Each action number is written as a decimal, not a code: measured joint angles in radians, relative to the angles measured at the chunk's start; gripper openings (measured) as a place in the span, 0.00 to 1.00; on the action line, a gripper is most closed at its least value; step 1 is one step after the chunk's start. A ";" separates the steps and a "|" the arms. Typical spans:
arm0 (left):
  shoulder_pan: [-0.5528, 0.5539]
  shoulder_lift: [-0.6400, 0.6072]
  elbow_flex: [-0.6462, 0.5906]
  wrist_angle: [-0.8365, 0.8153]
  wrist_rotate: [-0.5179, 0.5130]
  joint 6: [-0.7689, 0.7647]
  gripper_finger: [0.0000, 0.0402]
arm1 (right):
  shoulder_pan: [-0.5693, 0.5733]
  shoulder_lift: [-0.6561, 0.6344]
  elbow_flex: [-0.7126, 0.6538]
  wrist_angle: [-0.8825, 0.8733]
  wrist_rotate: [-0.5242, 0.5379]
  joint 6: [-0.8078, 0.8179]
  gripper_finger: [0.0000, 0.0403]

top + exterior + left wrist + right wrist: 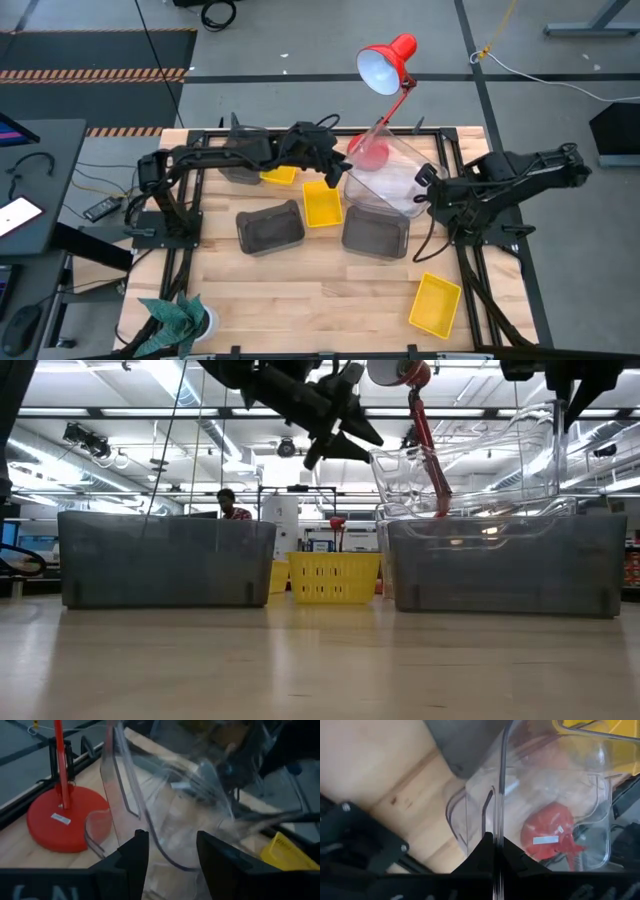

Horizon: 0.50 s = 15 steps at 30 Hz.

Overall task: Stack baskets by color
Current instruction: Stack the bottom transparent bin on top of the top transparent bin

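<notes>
Clear plastic wall pinched between the closed fingers of the right gripper: this is the rim of a clear basket, held tilted and lifted above the table by its near right end. Left gripper: fingers spread apart, nothing between them, poised in the air just at the clear basket's near edge, facing its wall. Lamp, red, round base seen through and beside the clear plastic; shade toward the far edge of the table. Grey basket: stands on the table directly under the raised clear one, partly overlapped by it from above. Second grey basket: left of the first, apart from it, upright on the wood. Third grey basket: at the far left, largely hidden under the left arm. Yellow basket: between the two nearer grey ones, close to the left gripper. Yellow basket, second: just behind and left of that, partly covered by the arm. Yellow basket, third: alone near the front right corner, well apart from the rest. In the low view, two grey baskets fill the foreground left and right, a yellow one shows between them farther back, and clear walls rise above the right grey one. Whether more clear baskets sit nested inside the lifted one cannot be told.
</notes>
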 joint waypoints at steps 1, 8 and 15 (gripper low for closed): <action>0.000 0.000 0.009 -0.025 0.001 0.007 0.43 | -0.007 0.000 0.000 -0.007 0.003 -0.018 0.01; -0.025 -0.001 0.027 -0.091 0.009 -0.005 0.43 | -0.053 0.004 0.000 -0.015 0.021 -0.180 0.01; -0.066 -0.001 0.026 -0.131 -0.007 -0.026 0.43 | -0.074 0.008 0.000 -0.037 0.027 -0.305 0.01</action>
